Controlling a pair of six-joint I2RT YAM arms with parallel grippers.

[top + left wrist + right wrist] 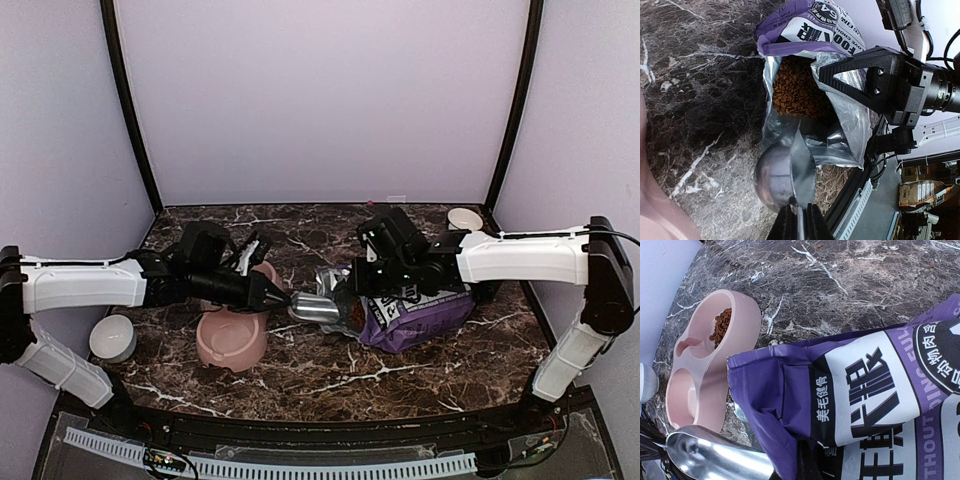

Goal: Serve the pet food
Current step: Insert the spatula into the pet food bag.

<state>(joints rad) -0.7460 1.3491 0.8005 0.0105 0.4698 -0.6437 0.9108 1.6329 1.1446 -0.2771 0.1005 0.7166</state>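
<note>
My left pincer point(799, 221) is clenched on the thin handle of a metal scoop point(774, 175). The round head of the scoop lies just at the open mouth of the bag point(865, 390), against its silver inner lining. In the right wrist view its hollow side faces up and shines.

My right pincer point(352, 287) is closed tight. As far as I can see from the left wrist view, it pinches the upper lip of the bag and holds the mouth open. The purple-and-white bag lies on its side, on the right half of the tabletop point(330, 375), with its mouth turned to the middle.

The pet food point(795, 92) is mostly inside the bag, a brown heap just behind the opening. A small portion also lies in the far compartment of the pink double bowl point(707, 370), which stands left of the middle of the tabletop, close to the scoop.

One white bowl point(113, 338) stands at the left edge, and another one is near the far right corner.
</note>
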